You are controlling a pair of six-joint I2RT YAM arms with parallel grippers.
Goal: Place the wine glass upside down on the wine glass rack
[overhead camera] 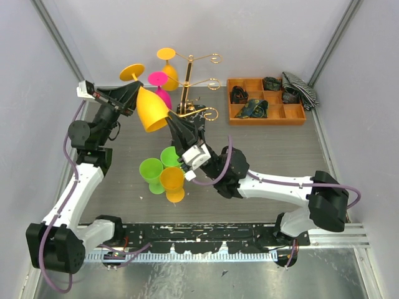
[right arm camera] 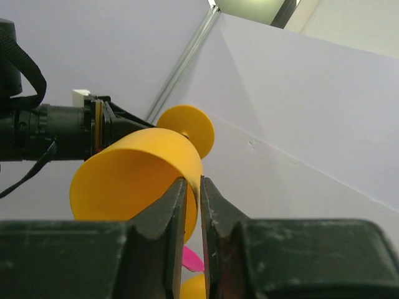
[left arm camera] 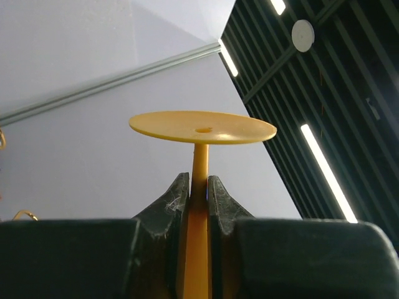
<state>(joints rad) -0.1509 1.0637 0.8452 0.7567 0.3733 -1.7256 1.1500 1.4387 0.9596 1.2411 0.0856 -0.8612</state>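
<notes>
1. Top external view: the wine glass is opaque orange-yellow plastic, with a conical bowl, a thin stem and a flat round foot. It hangs tilted in the air over the far left part of the table, foot up and away, mouth slanting toward the near right. It is just left of the wine glass rack and not on it.
2. That rack is thin gold wire, an upright pole with curled spiral arms, standing by the middle of the table's far edge. Its base is mostly hidden behind the held glass and the right gripper. An orange glass and a magenta glass hang on it foot up.
3. Left gripper: its dark, scuffed fingers clamp the stem from both sides below the foot, which is a smooth disc with a small dimple at its centre. The bowl is cut off under the camera housing.
4. Right gripper: the jaws stand narrow, straddling the bowl's rim wall. Whether they press on it I cannot tell.
5. Two green glasses and an orange cup cluster at the table's middle, partly covered by the right wrist. Whether they stand upright is hard to make out.
6. The table is grey with a wood grain. An orange compartment tray in the far right corner holds dark crumpled items too small to name. A striped cloth lies at its far right end.
</notes>
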